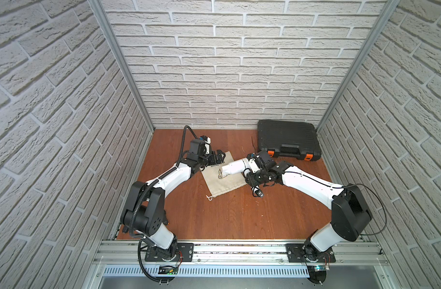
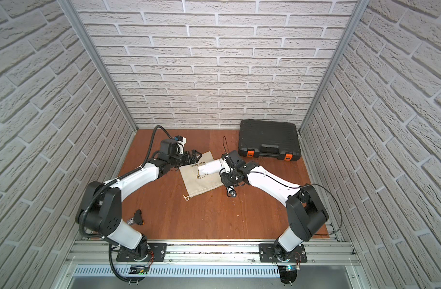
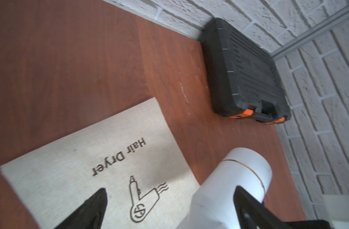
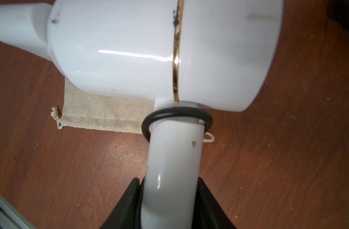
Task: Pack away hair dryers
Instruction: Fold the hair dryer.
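white-painted brick walls [image 1: 214, 62] close in a reddish-brown wooden tabletop [image 1: 214, 220] on three sides. seen in both top views, with 12 o'clock at the back wall, a flat beige cloth drawstring bag [image 1: 224, 187] printed "hair dryer" lies near the middle of the tabletop, its knotted drawstring end [image 1: 209, 198] at the bag's 7 o'clock corner. the small white plastic hair dryer [image 1: 235, 166] is off the wood, over the bag's 3 o'clock side, nozzle aimed toward 9 o'clock; whether it touches the cloth cannot be told. the right hand [image 4: 170, 190], reaching in from 4 o'clock, is clamped on the dryer's straight handle, one finger pressed to each side, and a black cord [image 4: 176, 117] loops round the handle just under the barrel. its black plug [image 1: 259, 194] shows at 5 o'clock of that hand, low by the wood. the left hand [image 1: 220, 157] hovers over the bag's 12 o'clock corner with its fingers spread wide apart. a closed black plastic tool case with orange latches [image 1: 287, 137] sits at 1 o'clock against the back wall, well apart from the bag.
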`<state>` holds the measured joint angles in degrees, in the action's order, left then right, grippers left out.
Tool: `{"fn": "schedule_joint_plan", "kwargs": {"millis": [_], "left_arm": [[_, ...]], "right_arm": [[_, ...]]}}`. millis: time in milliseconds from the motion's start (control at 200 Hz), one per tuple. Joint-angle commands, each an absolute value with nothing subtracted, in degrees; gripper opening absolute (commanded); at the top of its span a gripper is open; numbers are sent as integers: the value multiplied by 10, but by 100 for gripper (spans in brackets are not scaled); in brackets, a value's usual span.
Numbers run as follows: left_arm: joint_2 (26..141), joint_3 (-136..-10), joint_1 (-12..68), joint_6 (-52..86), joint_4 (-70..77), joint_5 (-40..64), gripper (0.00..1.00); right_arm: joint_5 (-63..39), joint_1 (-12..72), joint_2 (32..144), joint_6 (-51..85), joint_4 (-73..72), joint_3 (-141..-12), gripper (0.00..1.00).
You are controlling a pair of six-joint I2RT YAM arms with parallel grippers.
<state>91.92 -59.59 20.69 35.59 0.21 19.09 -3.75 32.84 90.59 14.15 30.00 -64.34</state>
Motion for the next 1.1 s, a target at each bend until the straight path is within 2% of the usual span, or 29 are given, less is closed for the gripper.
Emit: {"fn": "schedule_joint_plan", "kwargs": {"millis": [0, 235, 525, 685, 1095], "left_arm": [[941, -610, 206, 353, 42, 282, 98], [983, -662, 210, 325, 23, 408, 98], [1019, -695, 226, 306, -5, 507, 95], [1034, -726, 245, 256, -84, 525, 94], [1037, -720, 266, 220, -144, 550, 90]], "right_arm": [[-56, 332, 870, 110, 243, -627, 4], [-68, 332, 830, 48, 214, -610, 3], [-92, 332, 802, 13, 169, -584, 3], [-89, 332, 797, -8, 169, -587, 3], [-85, 332, 793, 7, 133, -579, 3]]}}
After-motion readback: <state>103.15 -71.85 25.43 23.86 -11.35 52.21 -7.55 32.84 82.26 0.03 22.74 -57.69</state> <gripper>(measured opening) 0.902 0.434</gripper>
